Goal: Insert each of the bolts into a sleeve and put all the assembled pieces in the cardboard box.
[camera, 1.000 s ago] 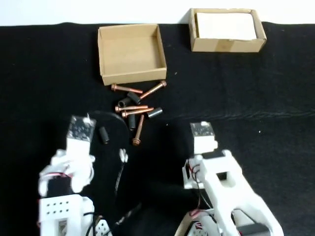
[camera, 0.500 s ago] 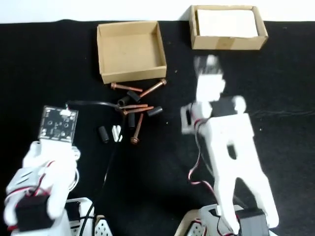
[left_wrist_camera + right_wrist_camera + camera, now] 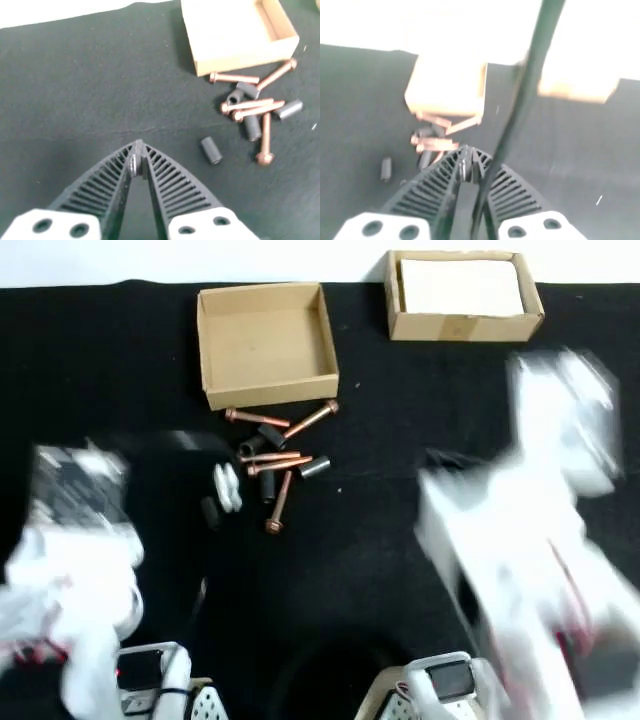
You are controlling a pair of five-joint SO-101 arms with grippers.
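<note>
Ahead of both jaw pairs, bolts are heaped with sleeves.
Left gripper and right gripper are pinched together, empty; heap could be scattered if nudged.

We see two arms of white plastic, the left arm and the right arm, with thin red wires and dark servo blocks at their bases. Our jaws are black, triangular and ribbed, set on white mounts with round holes. A black cable crosses before the right arm's jaws.
</note>
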